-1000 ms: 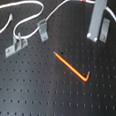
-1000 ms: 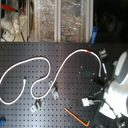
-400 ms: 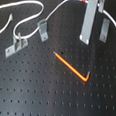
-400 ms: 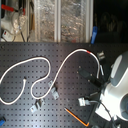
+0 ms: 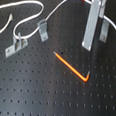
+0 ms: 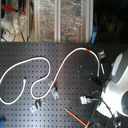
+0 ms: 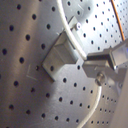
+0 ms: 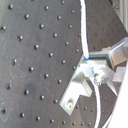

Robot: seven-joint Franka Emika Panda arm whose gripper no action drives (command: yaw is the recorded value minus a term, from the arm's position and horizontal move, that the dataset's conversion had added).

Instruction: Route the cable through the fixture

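While the white cable [image 6: 47,62] is snaking in loose curves over the black perforated board [image 5: 36,92], I am hanging above its stretch near a bracket. In both wrist views the thin, smooth cord [image 7: 75,42] is running across a dull grey metal bracket [image 7: 60,55] and passing between my fingers [image 7: 107,62]; whether I am pinching it, I cannot tell. Near the bracket, a stiff orange L-shaped rod [image 5: 72,68] is lying flat.
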